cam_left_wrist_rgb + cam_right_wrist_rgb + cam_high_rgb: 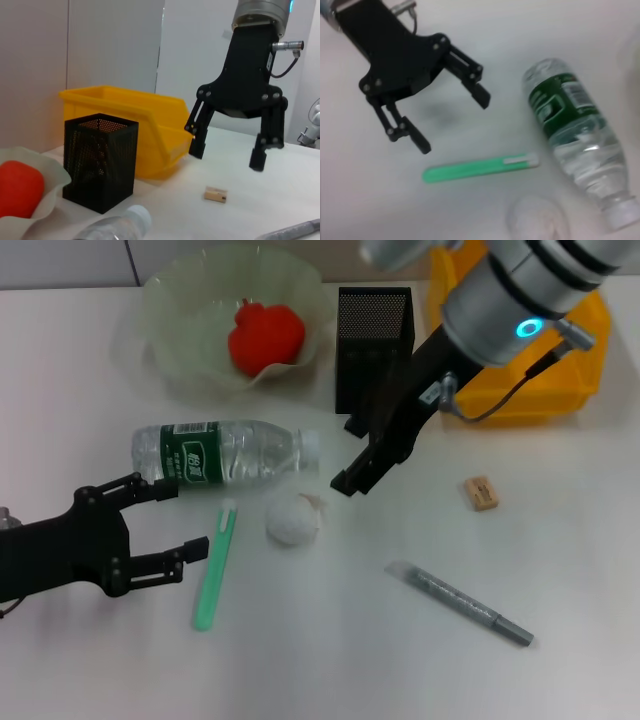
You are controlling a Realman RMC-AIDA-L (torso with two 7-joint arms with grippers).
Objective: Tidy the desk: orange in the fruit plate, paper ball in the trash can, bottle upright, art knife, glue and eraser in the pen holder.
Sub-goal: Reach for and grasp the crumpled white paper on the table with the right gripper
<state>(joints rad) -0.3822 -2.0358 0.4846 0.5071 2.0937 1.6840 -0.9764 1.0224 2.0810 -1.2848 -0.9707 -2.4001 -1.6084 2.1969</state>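
Grey pen-like tool [460, 603], possibly the art knife: flat on the white desk [560, 540], nearest the front edge. Green stick [215, 564]: flat, beside the paper ball [292, 519]. Bottle [222, 451]: on its side, cap toward the right. Left gripper [185, 518]: fingers spread, empty, just beside the bottle's base. Right gripper [352, 456]: low over the desk before the pen holder [373, 345], fingers spread, empty. Eraser [481, 492]: on the desk, right of that gripper. Red-orange fruit [265, 336]: in the fruit plate [170, 315]. Yellow bin [570, 355]: behind, at right.
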